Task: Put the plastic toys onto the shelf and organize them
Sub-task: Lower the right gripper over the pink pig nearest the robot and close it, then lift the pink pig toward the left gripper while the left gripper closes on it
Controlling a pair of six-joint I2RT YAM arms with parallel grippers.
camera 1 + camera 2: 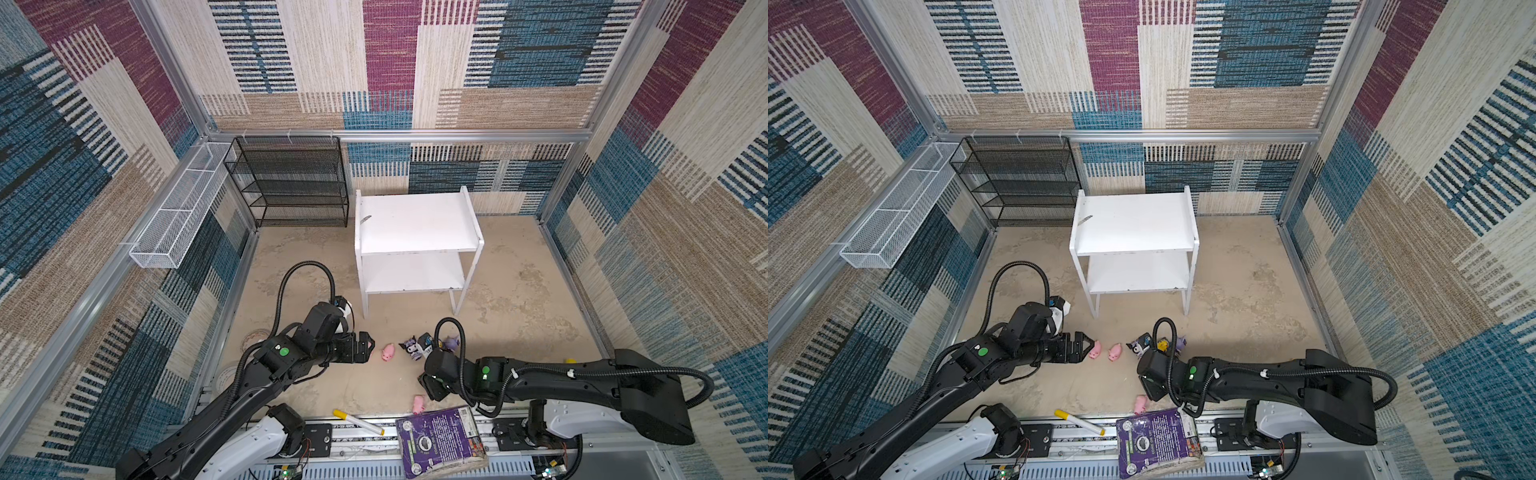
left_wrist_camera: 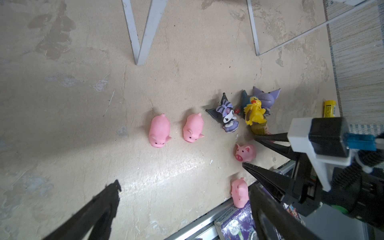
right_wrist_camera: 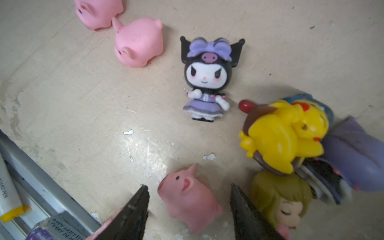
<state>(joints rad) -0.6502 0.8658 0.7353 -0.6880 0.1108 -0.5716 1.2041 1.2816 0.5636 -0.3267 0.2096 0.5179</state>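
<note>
The right gripper (image 3: 189,187) is low over the floor with its jaws parted around a pink pig (image 3: 188,202). One finger stands on each side of it and a sliver of floor shows on both sides, so nothing is clamped yet.

Just outside one finger, the blonde girl figurine (image 3: 284,197) lies close against it; whether they touch I cannot tell. Piled with her, a little farther from the fingertips, are the yellow blue-hooded figurine (image 3: 284,135), on its side, and the lilac eared figurine (image 3: 357,149). All three are bunched together.

Straight ahead of the jaws and apart from that pile, the black-purple eared figurine (image 3: 205,79) lies face up. Outside the other finger, a fourth pig (image 2: 240,193) rests against the metal rail (image 3: 37,178). It is beside the purple book (image 1: 440,440) and not far from the yellow-capped marker (image 1: 358,422).

The left gripper (image 1: 1089,348) is spread wide and holds nothing. The nearest pig (image 1: 1095,350) lies right at its fingertips in a top view. A second pig (image 1: 1115,352) sits just beyond that one, side by side with it, between the two grippers.

The white two-tier shelf (image 1: 415,224) stands well beyond both grippers, its front legs past the toys. Every pig and figurine is on the floor in front of it.
</note>
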